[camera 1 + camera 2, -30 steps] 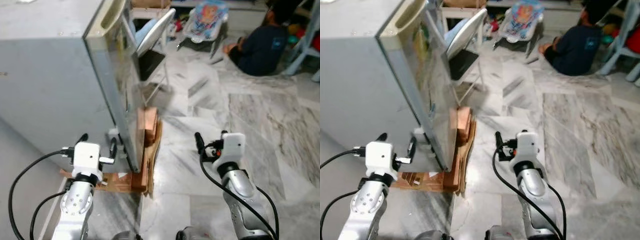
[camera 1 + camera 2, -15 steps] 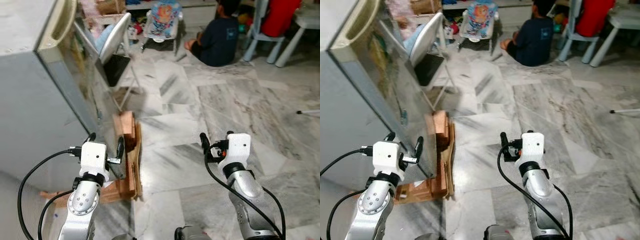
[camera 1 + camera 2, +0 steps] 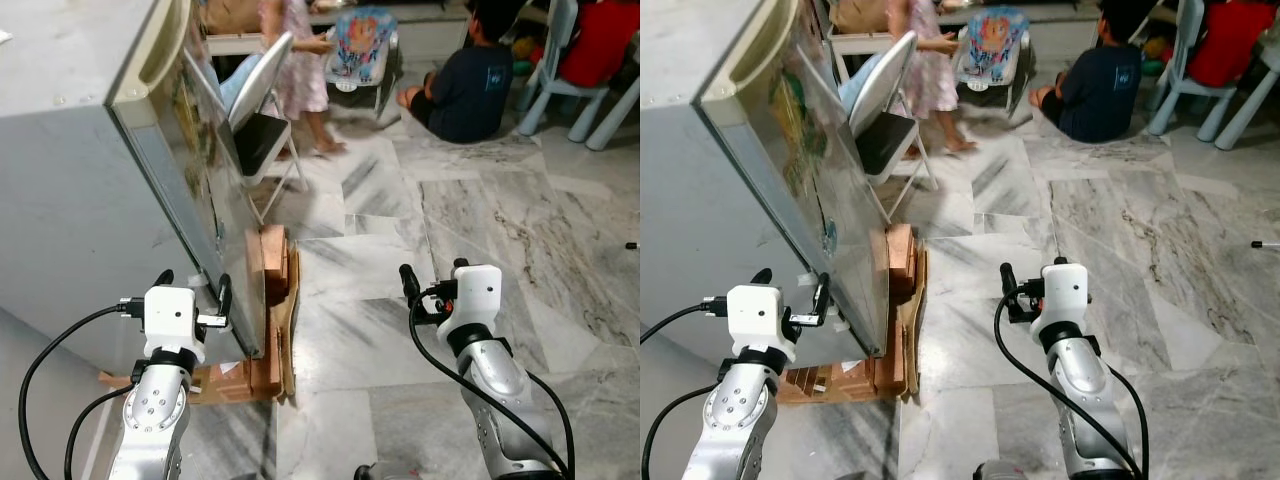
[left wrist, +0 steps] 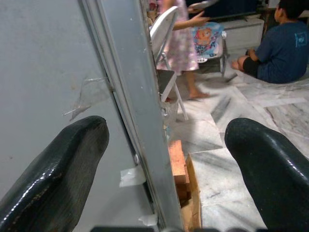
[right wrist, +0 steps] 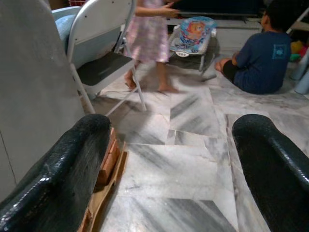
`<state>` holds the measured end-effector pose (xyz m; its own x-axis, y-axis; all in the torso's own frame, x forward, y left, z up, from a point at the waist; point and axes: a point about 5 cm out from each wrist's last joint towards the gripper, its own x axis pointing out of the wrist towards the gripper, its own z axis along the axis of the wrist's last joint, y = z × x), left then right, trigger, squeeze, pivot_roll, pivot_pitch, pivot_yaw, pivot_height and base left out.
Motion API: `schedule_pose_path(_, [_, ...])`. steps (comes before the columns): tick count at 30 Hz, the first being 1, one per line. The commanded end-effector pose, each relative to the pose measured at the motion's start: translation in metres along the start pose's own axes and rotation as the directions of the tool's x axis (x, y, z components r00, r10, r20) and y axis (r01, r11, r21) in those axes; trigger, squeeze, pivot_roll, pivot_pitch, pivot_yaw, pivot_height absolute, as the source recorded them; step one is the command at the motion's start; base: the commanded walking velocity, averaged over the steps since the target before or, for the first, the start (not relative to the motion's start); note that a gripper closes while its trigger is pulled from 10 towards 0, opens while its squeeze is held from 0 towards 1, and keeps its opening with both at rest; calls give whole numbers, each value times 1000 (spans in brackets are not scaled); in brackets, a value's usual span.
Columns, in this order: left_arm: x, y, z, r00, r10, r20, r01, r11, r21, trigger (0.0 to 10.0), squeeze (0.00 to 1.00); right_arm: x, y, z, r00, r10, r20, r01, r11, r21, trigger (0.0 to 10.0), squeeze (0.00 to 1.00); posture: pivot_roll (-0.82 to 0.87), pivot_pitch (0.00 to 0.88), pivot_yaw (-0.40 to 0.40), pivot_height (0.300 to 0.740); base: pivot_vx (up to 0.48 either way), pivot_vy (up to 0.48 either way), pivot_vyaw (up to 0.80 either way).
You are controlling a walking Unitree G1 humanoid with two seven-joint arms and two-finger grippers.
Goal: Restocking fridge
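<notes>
The fridge stands at my left on wood blocks, door shut. Restocking is not begun: I hold no item. My left pincer, open, straddles the door edge; my right pincer, open, hangs empty. Floor: grey marble. Far: folding chair, two people.

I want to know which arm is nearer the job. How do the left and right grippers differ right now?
The left gripper hangs at the fridge, its open fingers either side of the door's front edge; the right gripper hangs over bare marble floor, away from the fridge. Both are open, empty, and raised to similar height.
</notes>
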<state>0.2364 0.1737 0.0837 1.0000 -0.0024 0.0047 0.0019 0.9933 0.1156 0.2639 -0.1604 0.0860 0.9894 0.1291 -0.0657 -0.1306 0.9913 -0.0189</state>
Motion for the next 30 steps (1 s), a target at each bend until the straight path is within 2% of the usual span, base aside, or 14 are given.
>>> schedule_pose_path(1, [1, 2, 0, 1000, 9, -6, -9, 1000, 6, 10000, 0, 2, 3, 2, 1000, 17, 11, -17, 1000, 2, 10000, 0, -71, 78, 39, 740, 352, 0, 0])
schedule_pose_path(10, [0, 0, -2, 1000, 5, -14, -5, 1000, -5, 10000, 0, 1, 2, -2, 1000, 17, -6, -17, 1000, 19, 10000, 0, -73, 81, 41, 740, 338, 0, 0])
schedule_pose_path(25, [-9, 3, -7, 999, 21, -40, -21, 1000, -6, 10000, 0, 0, 3, -5, 1000, 20, -23, -20, 1000, 19, 10000, 0, -72, 87, 41, 740, 0, 0, 0])
schedule_pose_path(30, [-9, -2, -7, 999, -25, -47, 23, 999, -28, 10000, 0, 0, 4, -9, 999, 30, -46, -29, 999, 16, 10000, 0, -67, 85, 38, 740, 0, 0, 0])
